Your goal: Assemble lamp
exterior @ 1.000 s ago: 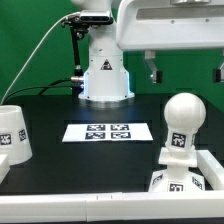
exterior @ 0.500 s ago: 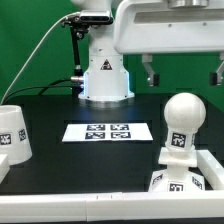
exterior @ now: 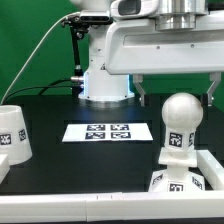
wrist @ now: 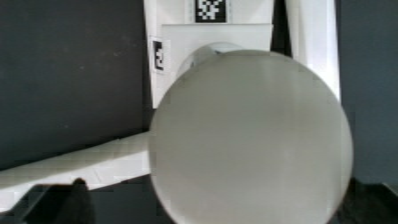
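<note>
Across the exterior view, a matte black surface (exterior: 50,108) carries everything. At twelve o'clock stands the big white robot pedestal (exterior: 105,78) with its triangle sticker, which is no part of the lamp. Toward two o'clock hangs the white end effector (exterior: 178,93). Its two dark fingers (exterior: 141,93) are spread wide apart and hold nothing, one on either side of the bulb's head. The thin flat white marker board (exterior: 108,131) lies near the centre. At nine o'clock sits the tapered, cup-like white plastic shade (exterior: 12,132), well apart from the other parts. At five o'clock the squat, stepped square white base (exterior: 172,183) bears the round-headed matte white bulb (exterior: 183,115). The bulb stands upright on its tagged neck, but I cannot tell whether it is fully seated. From the wrist view its smooth dome fills about a third of the picture.

The bulb looks light, rigid and probably hollow. Its curved head is likely to slip between flat pads, so a hold across the widest part, or lower on the narrower neck, seems safest. Firm but gentle pressure should do.
</note>
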Available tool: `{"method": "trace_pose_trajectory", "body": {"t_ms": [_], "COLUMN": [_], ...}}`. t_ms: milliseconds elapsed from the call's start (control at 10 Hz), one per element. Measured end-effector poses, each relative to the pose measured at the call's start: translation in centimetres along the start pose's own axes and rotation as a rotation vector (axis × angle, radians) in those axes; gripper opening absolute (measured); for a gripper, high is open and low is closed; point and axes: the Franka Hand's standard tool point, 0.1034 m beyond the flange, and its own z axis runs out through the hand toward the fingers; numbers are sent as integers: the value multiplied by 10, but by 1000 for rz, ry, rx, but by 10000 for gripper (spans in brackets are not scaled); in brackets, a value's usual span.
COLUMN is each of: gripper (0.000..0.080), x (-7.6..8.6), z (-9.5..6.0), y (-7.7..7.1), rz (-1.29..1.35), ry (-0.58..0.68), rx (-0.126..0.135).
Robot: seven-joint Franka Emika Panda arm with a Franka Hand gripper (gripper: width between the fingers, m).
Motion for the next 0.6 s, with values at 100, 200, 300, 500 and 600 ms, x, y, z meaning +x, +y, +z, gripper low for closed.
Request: {"method": "trace_pose_trajectory", "body": {"t_ms": [100, 200, 300, 500, 600], "gripper": [699, 699, 699, 699, 699], "x": [0, -2, -3, -8, -9], "z": [5, 9, 13, 18, 18], "y": [0, 0, -1, -2, -3], "rz": [8, 10, 16, 17, 26], "ry": [5, 4, 9, 9, 8], "rx": [-6, -11, -13, -16, -15]}}
